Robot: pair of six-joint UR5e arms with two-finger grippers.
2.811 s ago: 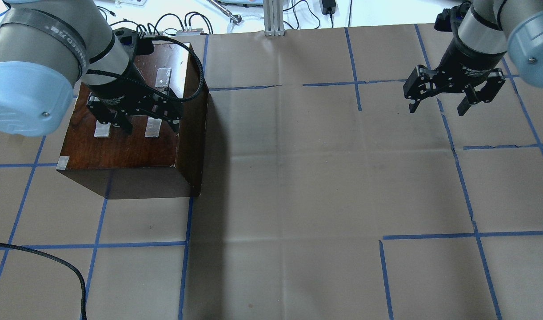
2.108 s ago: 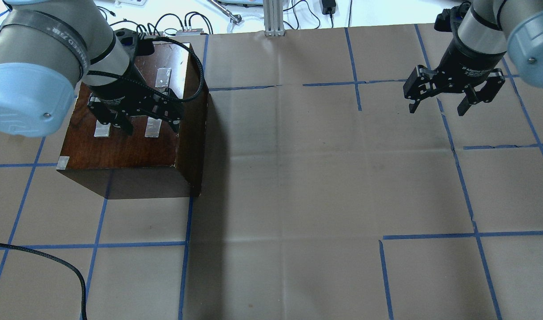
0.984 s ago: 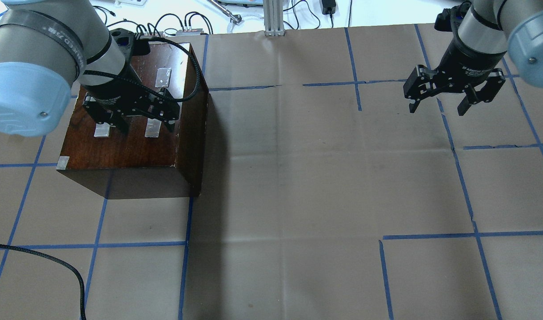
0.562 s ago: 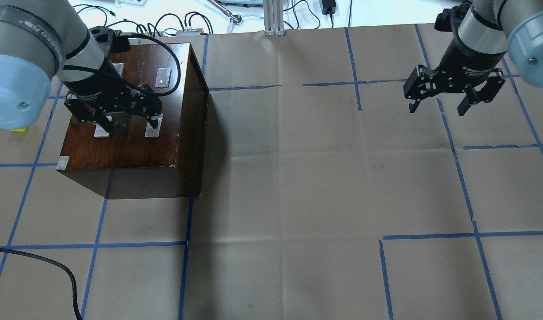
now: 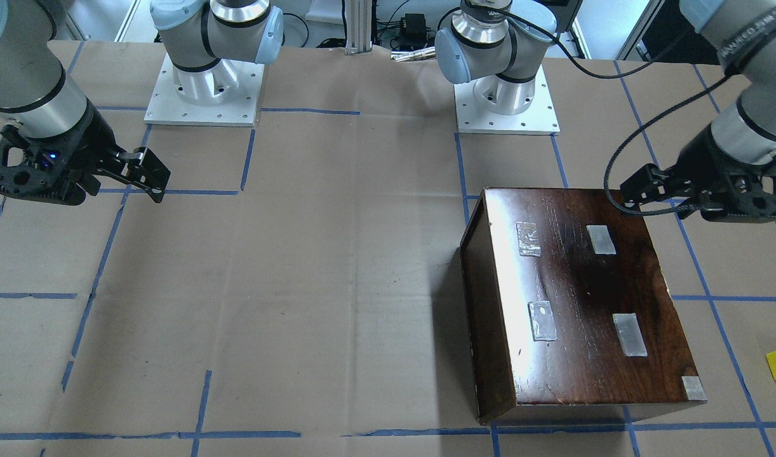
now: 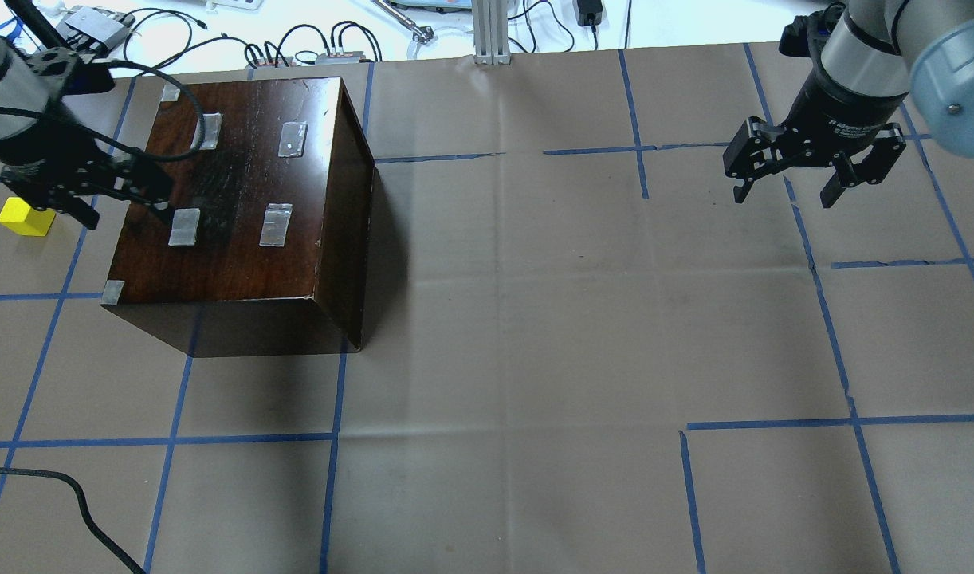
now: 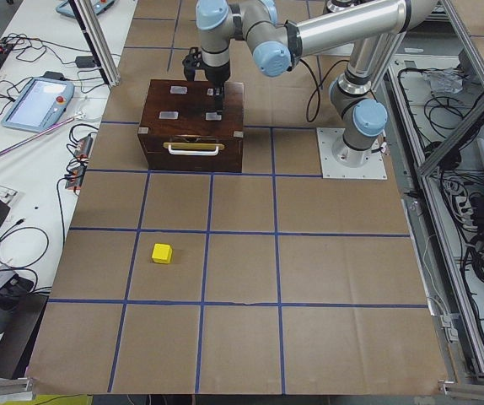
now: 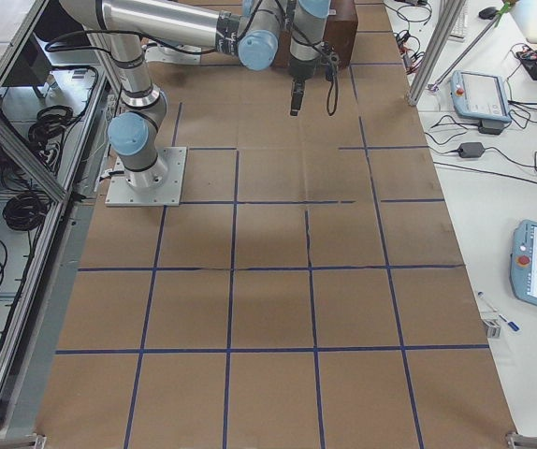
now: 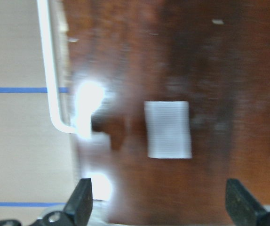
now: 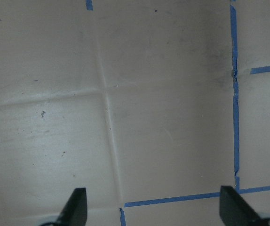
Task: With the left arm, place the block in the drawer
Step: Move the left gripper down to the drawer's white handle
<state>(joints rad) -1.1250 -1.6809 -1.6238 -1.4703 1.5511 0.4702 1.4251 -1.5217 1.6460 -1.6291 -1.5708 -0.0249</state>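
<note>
Block (image 6: 26, 217) on surface (image 6: 535, 319), left of dark box (image 6: 240, 247), apart from it. Left pincer (image 6: 124, 209) released, empty, above box's taped top edge, well away from block. Drawer (image 7: 193, 155) shut. Right pincer (image 6: 784, 191) released, well apart.

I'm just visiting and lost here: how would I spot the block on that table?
Find the big dark wooden box on the paper-covered table. Out from its side with the pale handle, apart from it on the paper, sits the block. It is the only bright yellow thing there, a small cube, far smaller than the box.
</note>
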